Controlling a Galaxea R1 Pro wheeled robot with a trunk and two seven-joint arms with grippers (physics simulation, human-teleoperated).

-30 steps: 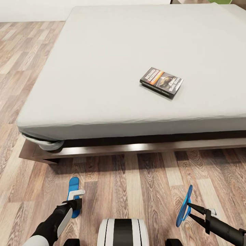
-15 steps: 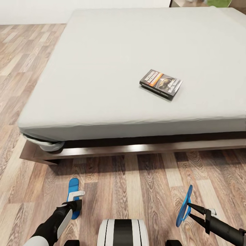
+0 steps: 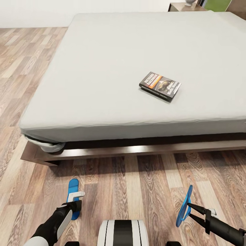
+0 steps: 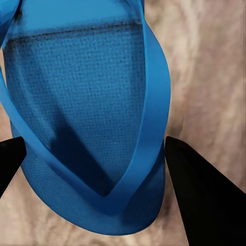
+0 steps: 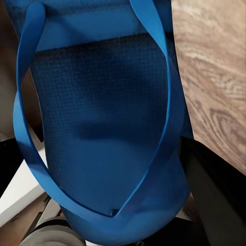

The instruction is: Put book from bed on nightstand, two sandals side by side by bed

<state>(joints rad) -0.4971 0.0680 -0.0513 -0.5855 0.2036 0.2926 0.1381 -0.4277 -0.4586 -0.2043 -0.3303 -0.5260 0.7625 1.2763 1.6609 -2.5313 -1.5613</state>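
The book (image 3: 160, 86) lies flat on the bed (image 3: 102, 68), right of the mattress's middle. Above the wood floor in front of the bed, one blue sandal (image 3: 73, 191) is held flat in my left gripper (image 3: 73, 206). In the left wrist view its black fingers (image 4: 200, 200) press against both edges of that sandal (image 4: 87, 113). My right gripper (image 3: 189, 208) holds the other sandal (image 3: 185, 205) up on its edge above the floor. That sandal's sole (image 5: 107, 128) is close up in the right wrist view. A corner of the nightstand (image 3: 182, 7) shows beyond the bed.
The bed's dark wooden frame (image 3: 136, 148) juts out low over the floor in front of me. A white object (image 3: 190, 2) stands on the nightstand. Plank floor runs along the bed's left side.
The whole view has tilted up a little, bringing the nightstand into sight at the top. The arms, both sandals and the book hold their places.
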